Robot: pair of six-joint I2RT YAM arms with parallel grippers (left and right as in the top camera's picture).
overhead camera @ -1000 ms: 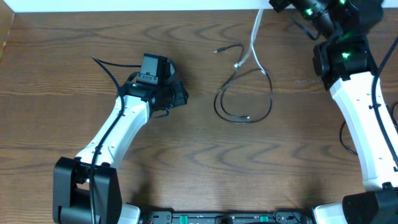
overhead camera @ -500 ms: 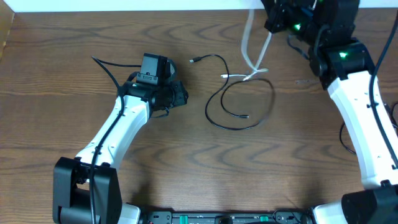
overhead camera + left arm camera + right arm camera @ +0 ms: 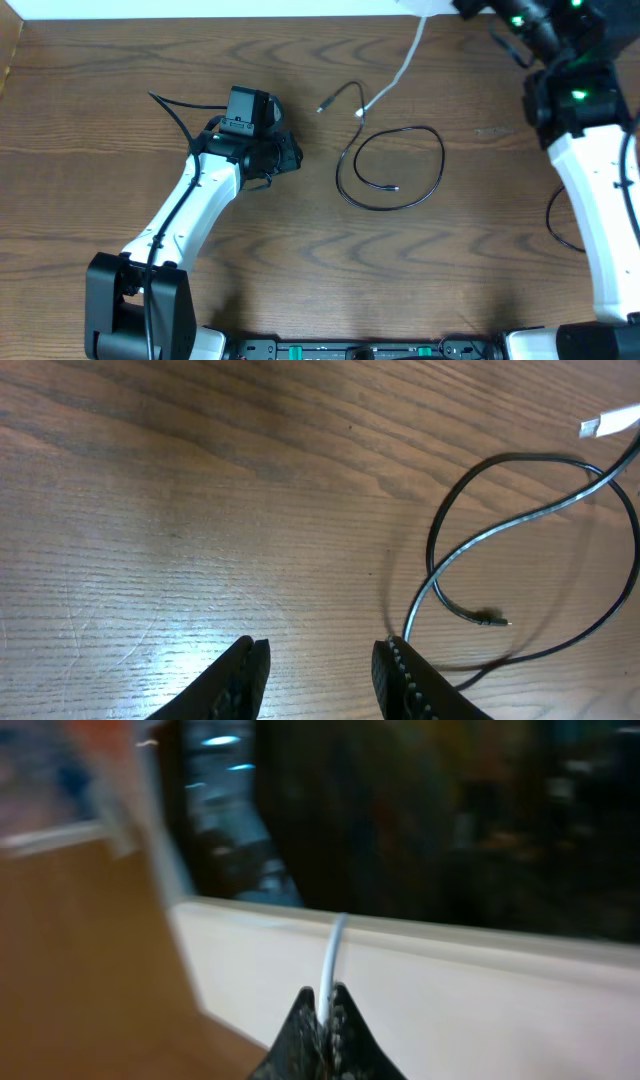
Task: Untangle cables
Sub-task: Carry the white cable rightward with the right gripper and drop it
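White cable [image 3: 401,68] runs diagonal, pinched in right gripper [image 3: 325,1007], free plug pointing lower-left in overhead view. Black cable [image 3: 441,166] looped flat beside it. Left gripper [image 3: 320,665] part-spread, empty.

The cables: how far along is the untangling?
Mostly done: the white cable is pulled nearly clear of the black cable, whose loop lies flat. In hand: the right gripper is shut on the white cable. Remaining: its plug end sits beside a black strand. The left gripper is open, empty.
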